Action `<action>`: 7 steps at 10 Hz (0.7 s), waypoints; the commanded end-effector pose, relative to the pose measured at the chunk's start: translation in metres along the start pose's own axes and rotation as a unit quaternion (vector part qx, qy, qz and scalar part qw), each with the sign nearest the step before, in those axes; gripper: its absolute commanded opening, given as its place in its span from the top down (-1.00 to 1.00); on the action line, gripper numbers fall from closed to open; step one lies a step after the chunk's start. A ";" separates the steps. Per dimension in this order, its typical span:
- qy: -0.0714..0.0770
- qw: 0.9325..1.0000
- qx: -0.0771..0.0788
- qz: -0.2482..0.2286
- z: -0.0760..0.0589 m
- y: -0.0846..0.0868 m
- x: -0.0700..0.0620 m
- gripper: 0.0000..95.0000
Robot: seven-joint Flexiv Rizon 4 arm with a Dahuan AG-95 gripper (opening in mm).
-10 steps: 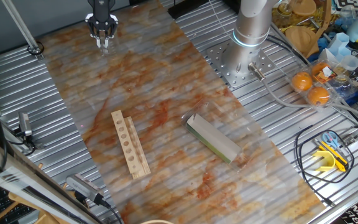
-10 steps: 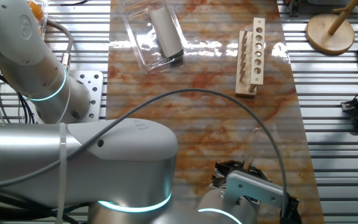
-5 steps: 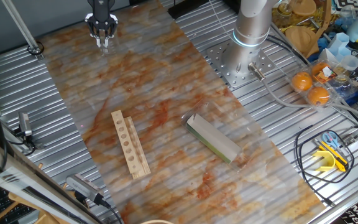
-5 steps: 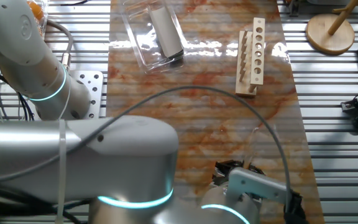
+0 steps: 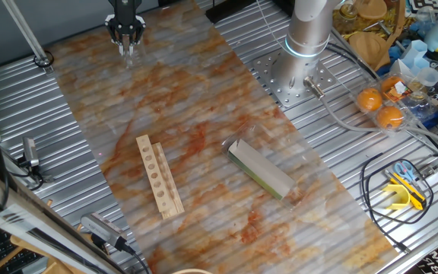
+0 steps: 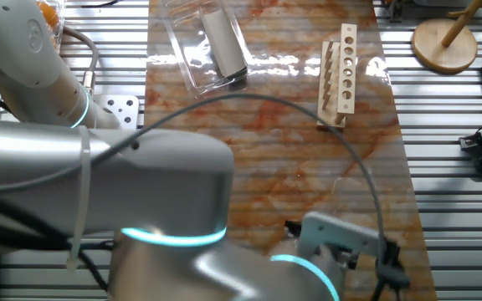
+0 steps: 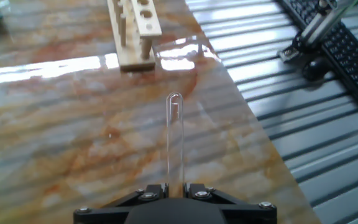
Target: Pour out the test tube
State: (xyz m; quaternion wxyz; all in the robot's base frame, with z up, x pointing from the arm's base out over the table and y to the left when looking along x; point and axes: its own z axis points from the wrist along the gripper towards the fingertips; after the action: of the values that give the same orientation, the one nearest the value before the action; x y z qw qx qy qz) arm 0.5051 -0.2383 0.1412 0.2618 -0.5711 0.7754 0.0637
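Gripper: my gripper (image 7: 176, 185) is pinched on the tube, one finger on each side of its near end; in one fixed view it (image 5: 124, 47) hangs at the far end of the mat.
Tube: the clear tube (image 7: 175, 140) reaches straight out ahead of my fingers (image 7: 148, 193), rounded tip farthest from me, above the mat. I cannot tell whether anything is inside it.
Mat: the marbled orange mat (image 7: 61, 124) lies beneath me and runs ahead and to my left; its edge passes just to my right.
Rack: the wooden rack (image 7: 134, 31) stands ahead of the tube tip, a little to the left, well apart from it. From the fixed cameras it is a long strip with a row of holes (image 5: 158, 176) (image 6: 340, 76).
Box: a clear box (image 6: 203, 43) with a grey-green block inside sits far ahead and to my left, beyond the rack (image 5: 268, 167).
Keyboard: a black keyboard (image 7: 347, 46) lies off the mat, ahead and to my right, on the ribbed metal table (image 7: 278, 93).
Arm: my own silver arm (image 6: 99, 209) fills the near part of the other fixed view.
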 end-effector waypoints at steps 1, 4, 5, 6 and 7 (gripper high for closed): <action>-0.011 1.000 -0.007 -0.001 -0.001 0.000 0.000 1.00; -0.002 1.000 -0.006 -0.001 -0.002 0.000 -0.001 1.00; 0.000 1.000 -0.006 -0.003 -0.002 0.000 -0.001 1.00; -0.002 1.000 -0.006 -0.004 -0.002 -0.001 -0.002 1.00; 0.001 1.000 -0.005 -0.002 -0.001 0.000 -0.003 1.00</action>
State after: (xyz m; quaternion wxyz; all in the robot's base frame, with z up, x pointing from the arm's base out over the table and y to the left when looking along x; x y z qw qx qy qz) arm 0.5037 -0.2359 0.1434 0.2611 -0.5736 0.7734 0.0681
